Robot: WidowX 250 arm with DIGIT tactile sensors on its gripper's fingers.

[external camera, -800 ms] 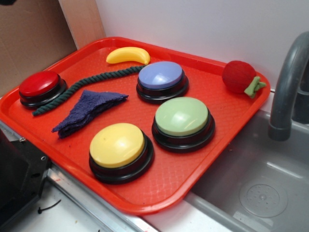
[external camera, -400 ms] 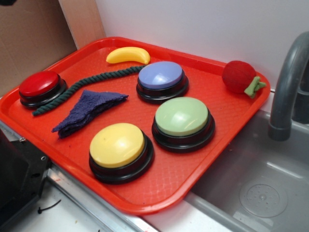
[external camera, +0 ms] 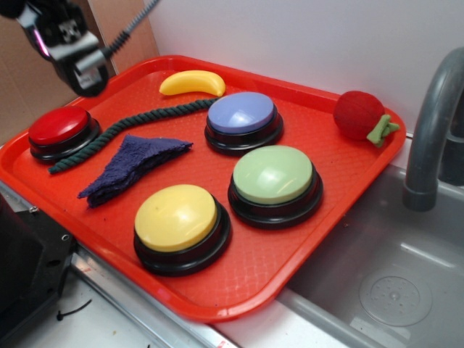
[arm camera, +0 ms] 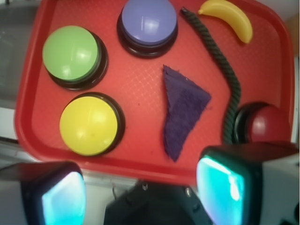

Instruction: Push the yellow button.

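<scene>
Yellow button [external camera: 176, 217] sits nearest, at tray's [external camera: 239, 290] 6 o'clock edge, dome up, nothing on it, so reachable straight from above. Green button [external camera: 274, 175] just beside, at its 2 o'clock; blue button [external camera: 241, 113] beyond. Gripper [external camera: 81, 61] hangs far at 10 o'clock above red button [external camera: 59, 127], fingers spread w/ nothing between, well apart from target; approach already begun, I'd judge.

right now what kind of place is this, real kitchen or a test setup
Probably a toy-kitchen test rig: a grey sink basin and faucet sit beside a red tray of buzzer buttons, with a toy banana and a robot gripper overhead.
</scene>
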